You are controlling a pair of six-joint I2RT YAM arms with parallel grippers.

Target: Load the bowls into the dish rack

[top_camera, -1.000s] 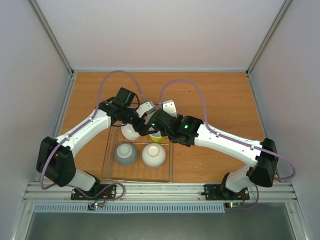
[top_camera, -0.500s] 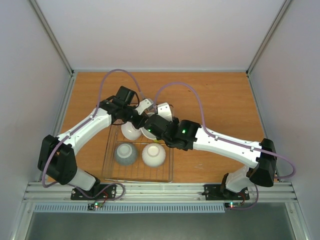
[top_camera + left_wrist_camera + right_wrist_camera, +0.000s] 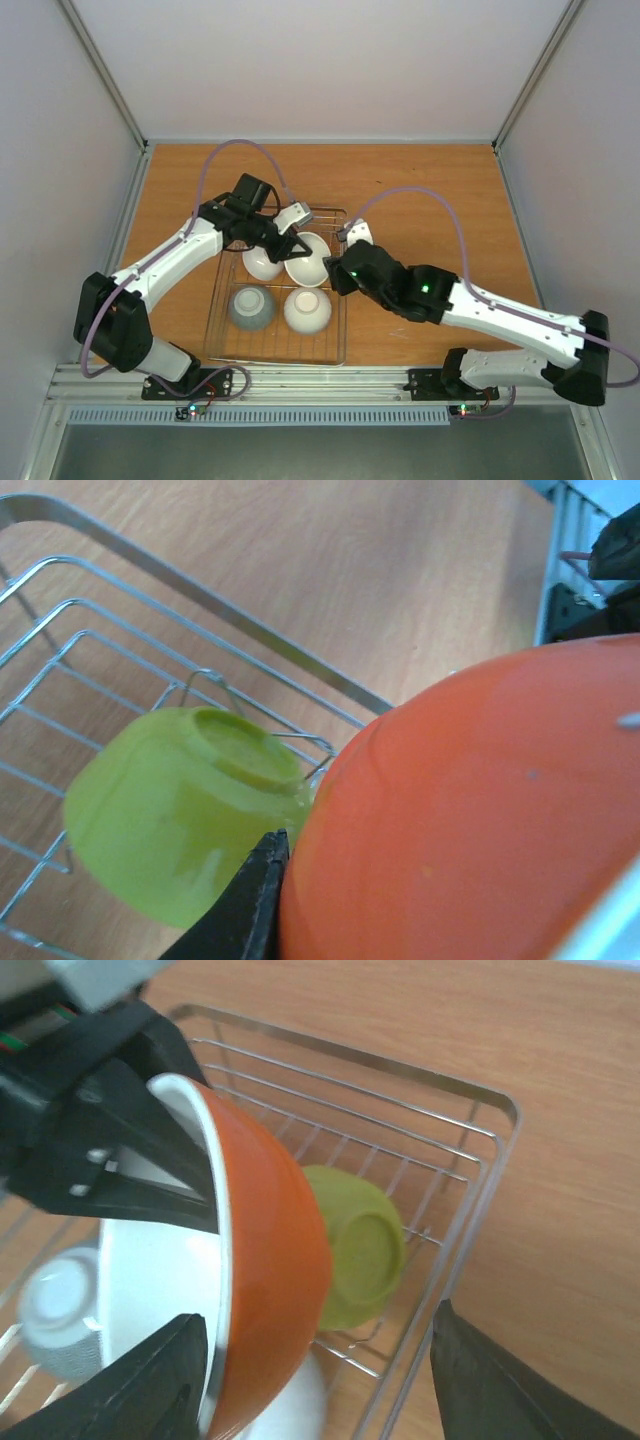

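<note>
1. Left gripper (image 3: 292,243): fingers pinched narrow on the rim of the orange bowl (image 3: 270,1260), one finger inside, one outside.
2. Orange bowl: held on edge over the far right part of the rack (image 3: 275,352), white inside turned sideways. Whether it rests on the wires cannot be told.
3. Right gripper (image 3: 337,272): fingers wide, holding nothing, just right of the orange bowl at the rack's right side.
4. Yellow-green bowl (image 3: 360,1245): in the rack's far right corner, tipped on its side, foot outward, just behind the orange bowl. Contact between the two cannot be told.
5. Grey bowl (image 3: 251,307): upside down, near left of the rack.
6. White bowl (image 3: 307,310): upside down, near right, beside the grey.
7. Second white bowl (image 3: 262,262): far left, partly under the left arm.
8. Rack stands on the table (image 3: 440,200).
</note>
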